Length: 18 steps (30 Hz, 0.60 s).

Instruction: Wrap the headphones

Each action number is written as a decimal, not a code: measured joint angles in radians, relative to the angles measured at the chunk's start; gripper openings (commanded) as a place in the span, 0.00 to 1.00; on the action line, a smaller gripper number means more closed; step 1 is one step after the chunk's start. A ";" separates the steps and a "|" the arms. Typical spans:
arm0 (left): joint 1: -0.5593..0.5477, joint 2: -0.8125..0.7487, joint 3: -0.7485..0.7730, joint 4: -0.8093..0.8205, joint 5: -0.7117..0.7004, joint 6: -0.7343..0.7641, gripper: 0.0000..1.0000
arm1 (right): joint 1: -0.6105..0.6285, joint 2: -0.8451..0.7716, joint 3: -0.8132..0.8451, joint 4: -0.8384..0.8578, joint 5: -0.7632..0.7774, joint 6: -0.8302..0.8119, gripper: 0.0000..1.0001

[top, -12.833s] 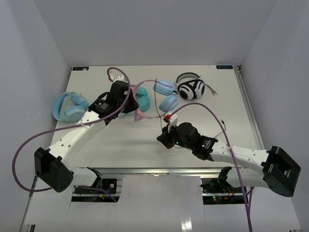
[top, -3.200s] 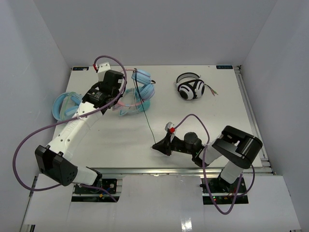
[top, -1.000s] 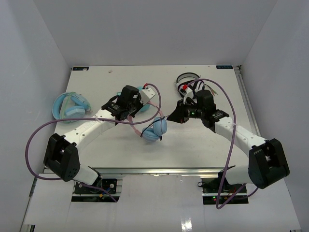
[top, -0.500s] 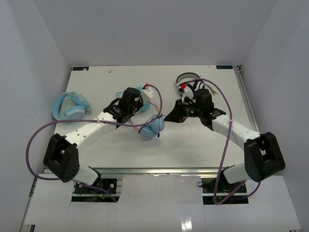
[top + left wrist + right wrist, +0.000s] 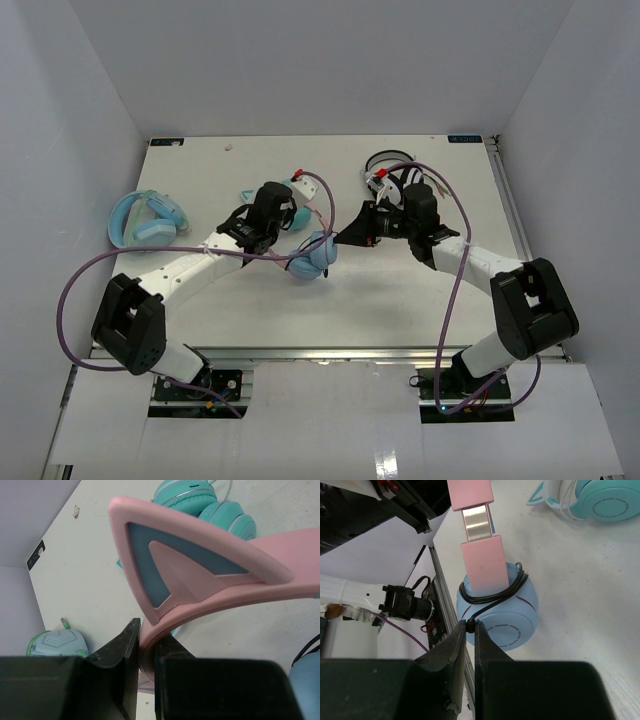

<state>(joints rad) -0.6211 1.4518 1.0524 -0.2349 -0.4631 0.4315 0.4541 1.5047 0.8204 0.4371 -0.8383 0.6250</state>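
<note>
At the far left of the table [image 5: 200, 160] lies a bulky light blue pair [image 5: 145, 220], well apart from the action. Next comes the left gripper [image 5: 145, 641], clenched on the pink headband of the headphones [image 5: 200, 565] just below one cat ear. That ear points up and to the left in the wrist view. Behind it on the table rests a teal cat-ear pair [image 5: 210, 505].

From above, we see the headband's long axis run from the left gripper toward the near edge and slightly right. It ends in two light blue ear cups [image 5: 313, 255] between the two grippers. In the right wrist view the band comes straight down through its metal slider to one cup. The thin black cable [image 5: 492, 596] crosses the pink slider piece as two strands.

The right gripper [image 5: 470, 626] is pinched on the cable just beside the cup.

Farthest right, a black-and-white pair [image 5: 392, 178] sits partly hidden behind the right arm.

We count four pairs of headphones in all, one of each kind.
</note>
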 measured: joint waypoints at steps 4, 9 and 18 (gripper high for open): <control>-0.021 0.063 0.011 -0.001 -0.034 -0.002 0.00 | 0.000 0.044 -0.047 0.097 0.019 0.088 0.08; -0.035 0.096 0.010 -0.055 -0.018 0.017 0.00 | 0.001 0.109 -0.159 0.259 0.026 0.233 0.08; -0.061 0.174 0.059 -0.104 -0.002 0.045 0.00 | 0.005 0.201 -0.271 0.564 0.043 0.441 0.08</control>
<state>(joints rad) -0.6825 1.6261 1.1112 -0.3389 -0.4650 0.4765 0.4595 1.7061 0.5495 1.0013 -0.7956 1.0658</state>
